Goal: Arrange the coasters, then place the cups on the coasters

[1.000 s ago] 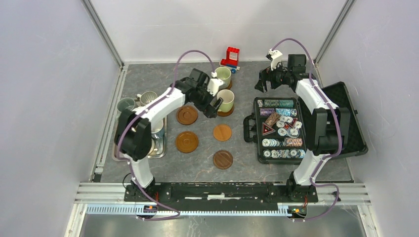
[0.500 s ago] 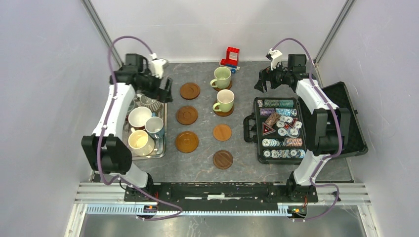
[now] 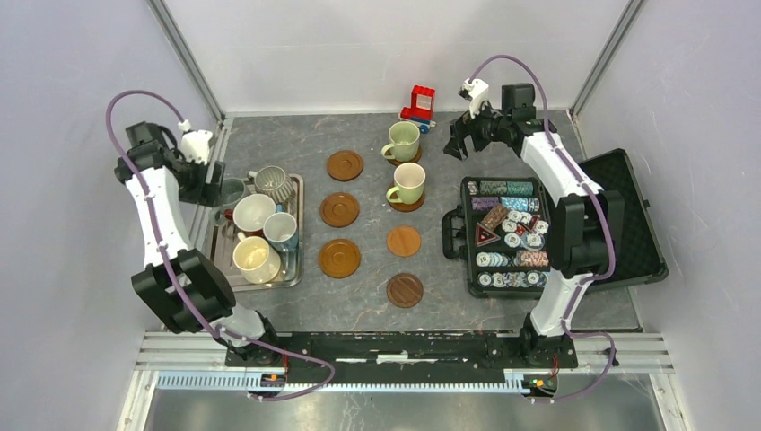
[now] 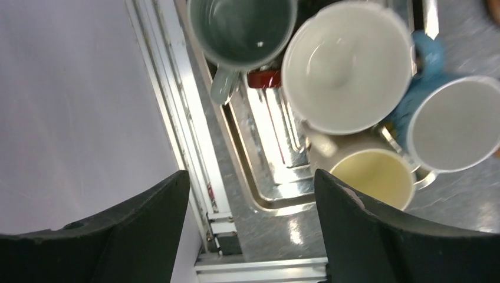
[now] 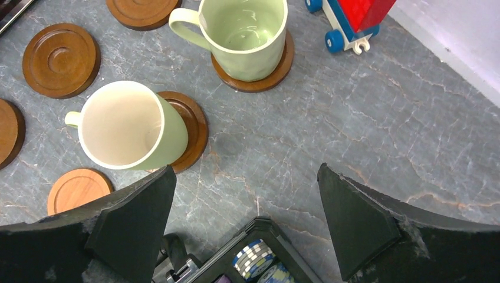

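The arranging looks finished and the cup-placing is under way. Seven coasters (image 3: pixel 340 209) can be counted in two columns running far to near at mid-table. The two farthest in the right column already carry pale green mugs (image 3: pixel 404 141), and five are bare. The other five cups are crowded into the metal tray (image 3: pixel 293 272) at the left. These are a grey-green mug (image 4: pixel 242 29) at the far-left corner, a ribbed grey mug (image 3: pixel 272 182), a wide cream mug (image 4: pixel 348 65), a blue mug (image 4: pixel 454 124) and a cream-yellow mug (image 4: pixel 371 183). The left gripper (image 3: pixel 208 175) hangs at the tray's far-left edge, just beside the grey-green mug. Its claw is spread wide and has hold of nothing. The right gripper (image 5: pixel 246 174) is also wide open and empty, and sits over bare table near the two placed mugs. The next move is probably to bring the left claw down on one tray mug, most likely the grey-green one. The mugs stand close together, so the fingers need a free stretch of rim or the handle. The mug then goes to a bare coaster.
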Robot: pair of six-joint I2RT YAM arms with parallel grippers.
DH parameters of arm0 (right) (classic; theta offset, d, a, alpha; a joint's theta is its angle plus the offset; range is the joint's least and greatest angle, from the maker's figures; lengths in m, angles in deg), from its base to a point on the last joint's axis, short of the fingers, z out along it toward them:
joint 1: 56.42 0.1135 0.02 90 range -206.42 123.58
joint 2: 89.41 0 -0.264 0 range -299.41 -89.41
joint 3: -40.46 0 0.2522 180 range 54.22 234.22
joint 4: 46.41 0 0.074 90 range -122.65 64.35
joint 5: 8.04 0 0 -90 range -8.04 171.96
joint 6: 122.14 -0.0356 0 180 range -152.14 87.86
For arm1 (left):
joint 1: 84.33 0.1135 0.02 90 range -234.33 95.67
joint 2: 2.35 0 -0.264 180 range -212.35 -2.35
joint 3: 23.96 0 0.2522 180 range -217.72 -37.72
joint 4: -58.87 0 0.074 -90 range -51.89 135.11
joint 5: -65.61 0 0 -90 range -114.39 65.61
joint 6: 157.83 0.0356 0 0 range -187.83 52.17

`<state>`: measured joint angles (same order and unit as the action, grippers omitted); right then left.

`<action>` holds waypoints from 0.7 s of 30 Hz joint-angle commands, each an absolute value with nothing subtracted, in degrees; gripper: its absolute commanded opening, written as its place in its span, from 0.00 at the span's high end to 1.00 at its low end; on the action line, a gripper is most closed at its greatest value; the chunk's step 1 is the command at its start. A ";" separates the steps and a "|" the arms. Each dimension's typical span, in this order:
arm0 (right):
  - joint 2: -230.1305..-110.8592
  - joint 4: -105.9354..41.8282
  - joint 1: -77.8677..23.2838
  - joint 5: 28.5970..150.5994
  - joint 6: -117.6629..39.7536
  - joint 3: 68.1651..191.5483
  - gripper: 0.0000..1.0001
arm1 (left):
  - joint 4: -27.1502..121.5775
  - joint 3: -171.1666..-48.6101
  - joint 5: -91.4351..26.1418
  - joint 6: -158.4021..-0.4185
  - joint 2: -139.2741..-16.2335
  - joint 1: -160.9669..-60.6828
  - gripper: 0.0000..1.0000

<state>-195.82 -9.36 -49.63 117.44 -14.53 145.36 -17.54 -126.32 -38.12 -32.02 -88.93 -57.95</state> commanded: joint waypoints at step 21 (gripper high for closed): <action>-197.31 -1.47 -48.16 111.69 -8.44 152.43 0.02 | -6.91 -123.48 -46.35 -8.17 -107.79 -50.28 0.39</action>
